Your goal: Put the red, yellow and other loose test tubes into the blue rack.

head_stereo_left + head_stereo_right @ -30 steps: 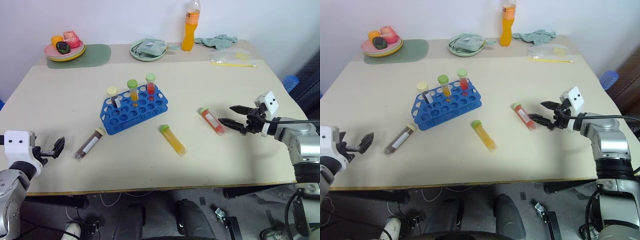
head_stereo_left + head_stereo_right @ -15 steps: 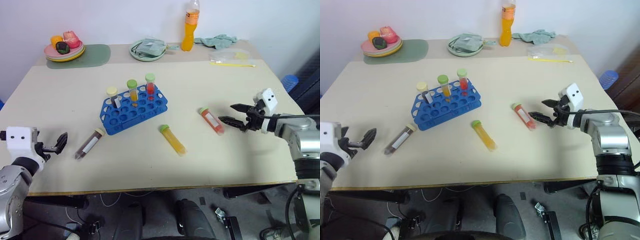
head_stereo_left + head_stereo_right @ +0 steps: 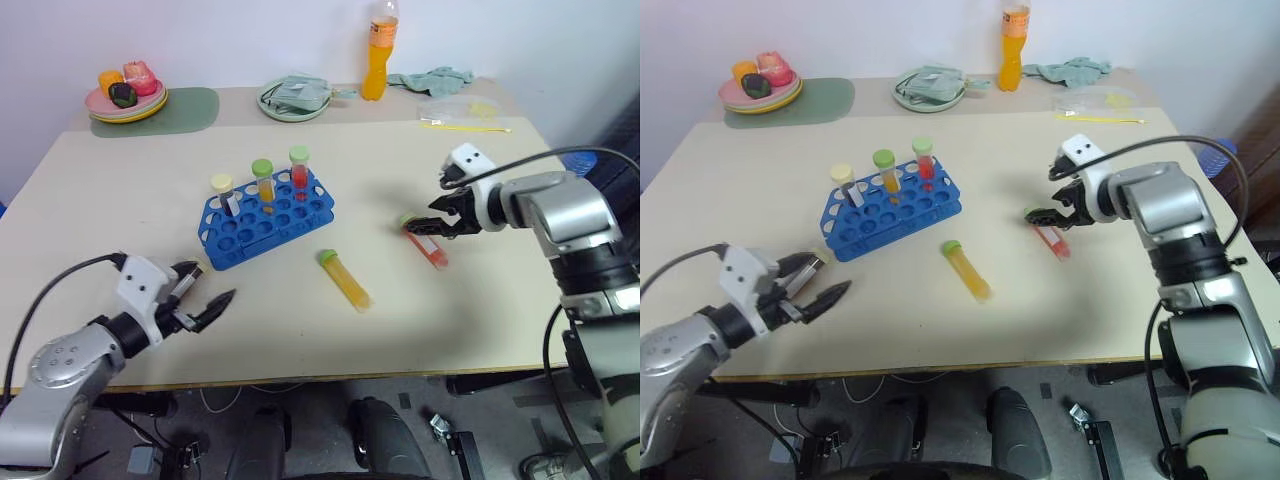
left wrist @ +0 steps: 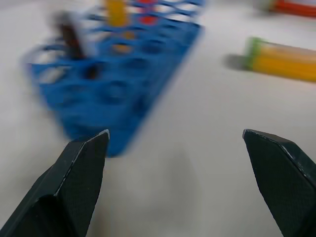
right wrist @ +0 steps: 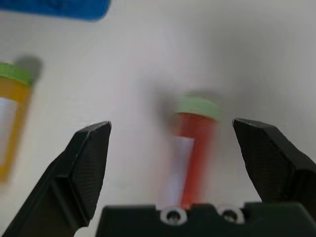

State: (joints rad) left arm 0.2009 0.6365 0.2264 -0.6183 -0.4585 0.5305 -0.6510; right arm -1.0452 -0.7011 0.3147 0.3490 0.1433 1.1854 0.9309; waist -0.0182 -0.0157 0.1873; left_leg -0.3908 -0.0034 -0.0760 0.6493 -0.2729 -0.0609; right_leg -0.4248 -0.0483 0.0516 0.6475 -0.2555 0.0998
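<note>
**Both arms reach in over the table, claws spread and empty**

The left gripper (image 3: 208,303) hangs low over the table's near left edge, pointing toward the middle, its two black fingers spread wide and holding nothing. A dark tube lies partly hidden right behind it. Farther in stands the blue rack (image 3: 265,218), upright on the beige table (image 3: 400,330), with three capped tubes standing in its far row. A yellow tube (image 3: 346,279) with a green cap lies flat just right of the rack. Beyond it lies the red tube (image 3: 426,244), also green-capped. The right gripper (image 3: 437,207) tilts down directly above that tube's capped end, fingers splayed to either side, not touching it. Along the far edge by the white wall sit a plate of food, a green mat, and an orange bottle (image 3: 377,50).
</note>
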